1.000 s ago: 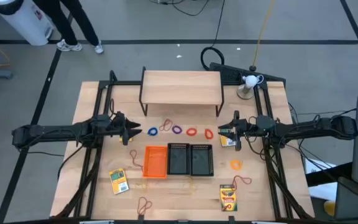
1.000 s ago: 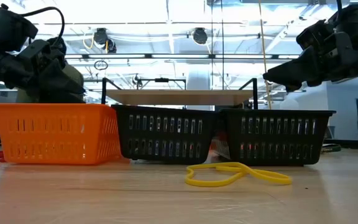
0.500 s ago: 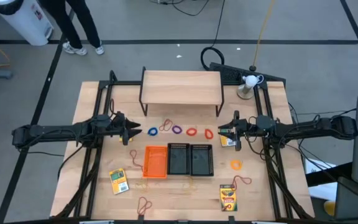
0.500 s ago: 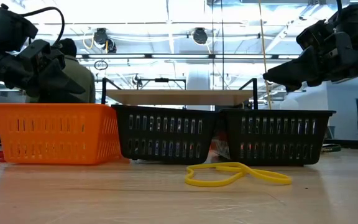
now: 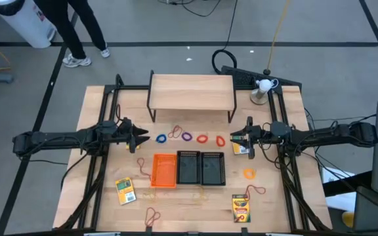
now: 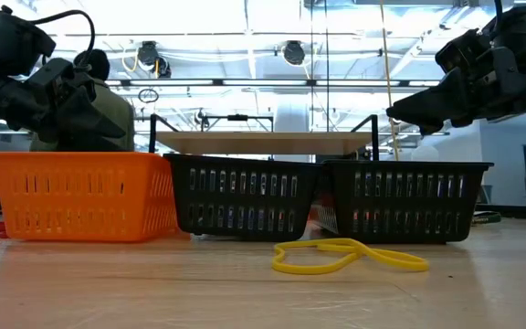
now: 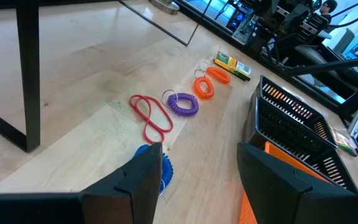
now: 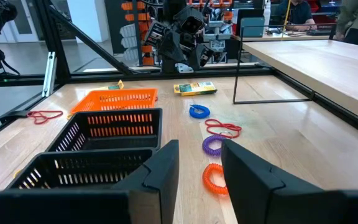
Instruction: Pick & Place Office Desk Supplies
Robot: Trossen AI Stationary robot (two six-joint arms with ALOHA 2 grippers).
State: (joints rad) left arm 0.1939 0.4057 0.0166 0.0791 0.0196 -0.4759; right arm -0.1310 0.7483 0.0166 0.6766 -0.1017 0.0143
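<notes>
While both grippers hover open and empty, the left gripper beside the blue band could nudge it toward the orange tray; right gripper waits opposite.

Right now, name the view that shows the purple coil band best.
The left wrist view: the purple coil band lies close and unblocked. The right wrist view shows it partly behind a finger, the high view tiny, and the low view not at all.

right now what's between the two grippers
In the high view, a row of loops lies between left gripper and right gripper: blue, red, purple, orange.
</notes>
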